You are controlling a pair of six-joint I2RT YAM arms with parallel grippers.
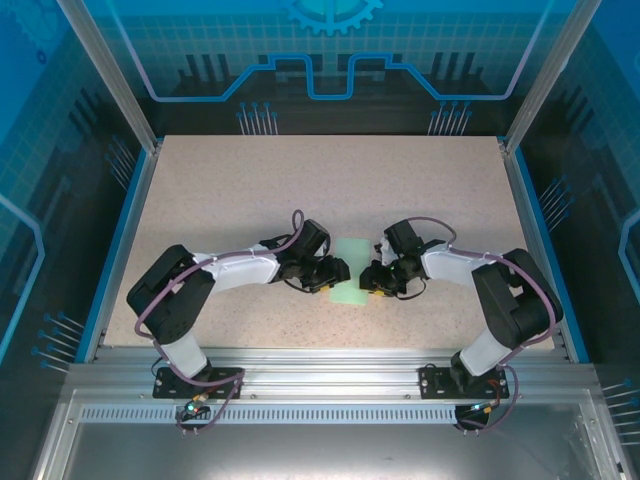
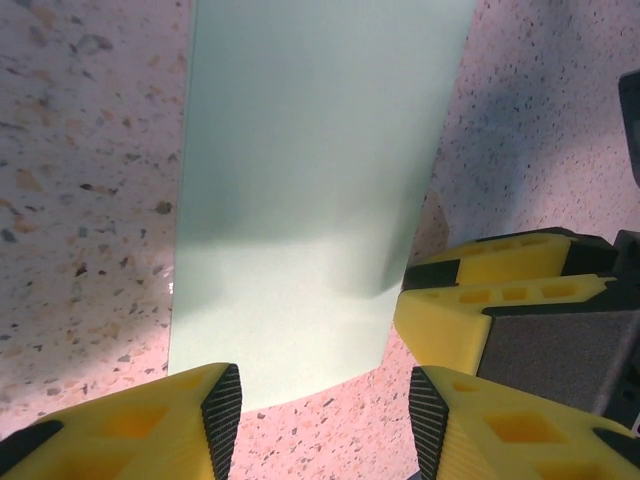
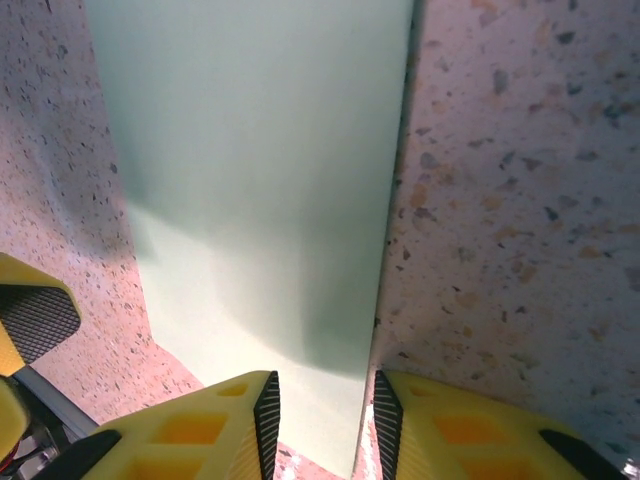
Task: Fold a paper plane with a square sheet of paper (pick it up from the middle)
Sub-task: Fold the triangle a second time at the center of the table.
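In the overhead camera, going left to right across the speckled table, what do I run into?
Black-and-white left robot arm → pale mint-green rectangular paper sheet → black-and-white right robot arm.

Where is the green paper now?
In the top view, the pale mint-green paper sheet lies flat on the speckled table between the left pincer and right pincer.

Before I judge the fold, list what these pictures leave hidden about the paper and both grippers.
- Top external: the left gripper and right gripper cover the side edges of the small sheet of paper; contact cannot be told.
- Left wrist: the top edge cuts off the sheet's far end; single or doubled layers cannot be told.
- Right wrist: the bottom edge cuts off the sheet's near corner between the jaws.
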